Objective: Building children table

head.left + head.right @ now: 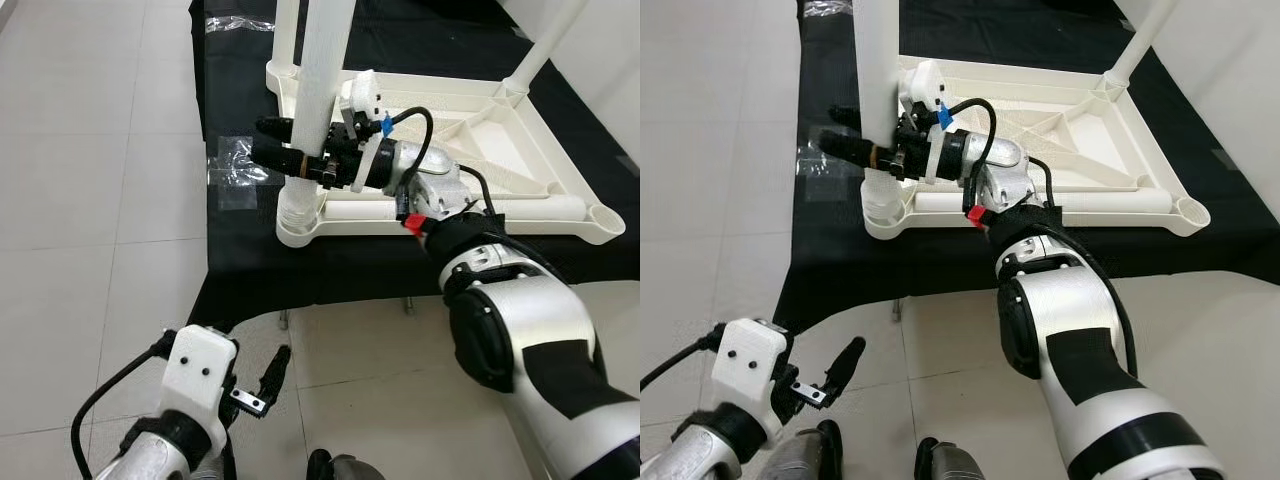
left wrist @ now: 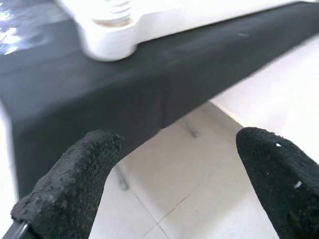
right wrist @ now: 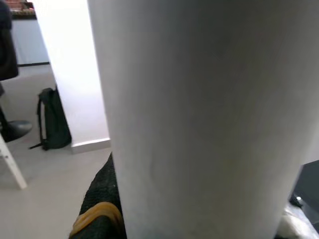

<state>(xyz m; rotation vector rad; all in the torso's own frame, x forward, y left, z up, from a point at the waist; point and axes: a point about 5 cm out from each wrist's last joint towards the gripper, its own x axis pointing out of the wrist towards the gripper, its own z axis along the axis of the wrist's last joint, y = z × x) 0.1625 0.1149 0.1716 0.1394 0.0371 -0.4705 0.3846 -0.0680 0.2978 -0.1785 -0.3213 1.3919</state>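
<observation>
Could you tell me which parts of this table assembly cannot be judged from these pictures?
- Thread seating: the near leg stands in the corner socket of the upturned tabletop; how far it is screwed in is hidden inside.
- Right claw: the leg covers one finger in the eye views and crowds the right wrist view.
- Leg tops: cut off by the eye views' upper edge.
- Left wrist view: the socket is blurred beyond the open left claw.
</observation>
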